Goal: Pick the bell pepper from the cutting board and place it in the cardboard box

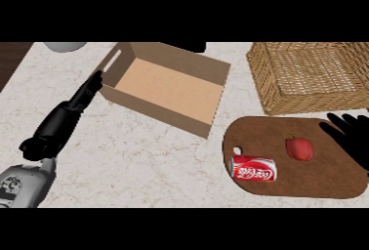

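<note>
**Pepper on the board, both hands apart from it**

The marble counter (137,156) carries an open cardboard box (167,88) at its upper middle and a wicker basket (314,75) at upper right. Below the basket lies the dark wooden cutting board (302,183). The left hand (86,93) stretches straight-fingered alongside the box's left wall. The right hand (353,134) shows at the board's right edge, fingers spread. A red soda can (254,169) lies on its side on the board, near the red bell pepper (299,148), which rests mid-board.
</note>
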You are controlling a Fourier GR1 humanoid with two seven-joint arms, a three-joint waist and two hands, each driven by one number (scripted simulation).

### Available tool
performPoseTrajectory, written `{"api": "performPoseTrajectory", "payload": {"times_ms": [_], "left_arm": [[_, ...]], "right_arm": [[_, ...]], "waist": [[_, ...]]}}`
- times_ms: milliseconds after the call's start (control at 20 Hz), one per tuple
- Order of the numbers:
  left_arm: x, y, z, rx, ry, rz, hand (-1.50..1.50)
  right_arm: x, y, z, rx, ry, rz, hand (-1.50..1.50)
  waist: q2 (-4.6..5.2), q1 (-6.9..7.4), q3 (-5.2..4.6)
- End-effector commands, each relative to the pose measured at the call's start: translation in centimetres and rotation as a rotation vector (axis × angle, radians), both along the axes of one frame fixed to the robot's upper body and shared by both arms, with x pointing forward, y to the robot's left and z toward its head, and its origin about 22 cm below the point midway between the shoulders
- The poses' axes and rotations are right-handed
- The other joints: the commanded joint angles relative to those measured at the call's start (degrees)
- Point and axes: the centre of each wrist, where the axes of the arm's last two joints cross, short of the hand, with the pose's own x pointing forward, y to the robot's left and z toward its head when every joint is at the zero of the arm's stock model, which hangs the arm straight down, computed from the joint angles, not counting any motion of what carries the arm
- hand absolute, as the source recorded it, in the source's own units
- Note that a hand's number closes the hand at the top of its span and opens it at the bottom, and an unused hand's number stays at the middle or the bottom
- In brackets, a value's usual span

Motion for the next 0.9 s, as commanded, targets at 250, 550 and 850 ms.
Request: {"api": "performPoseTrajectory", "payload": {"times_ms": [250,550,850], "left_arm": [[-0.2,-0.2,-1.1,-0.010,0.011,-0.006,0.00],[0.2,0.2,-2.1,0.003,0.000,0.003,0.00],[-0.2,0.7,-1.3,-0.021,0.025,0.015,0.00]], "right_arm": [[0.5,6.0,-2.7,-0.075,0.086,-0.124,-1.50],[1.8,7.5,-6.9,-0.108,0.096,-0.134,-1.50],[3.2,6.1,-6.3,-0.115,0.054,-0.178,-1.50]], "waist": [[0.01,-0.06,0.08],[0.02,-0.52,0.12],[-0.03,-0.61,0.13]]}}
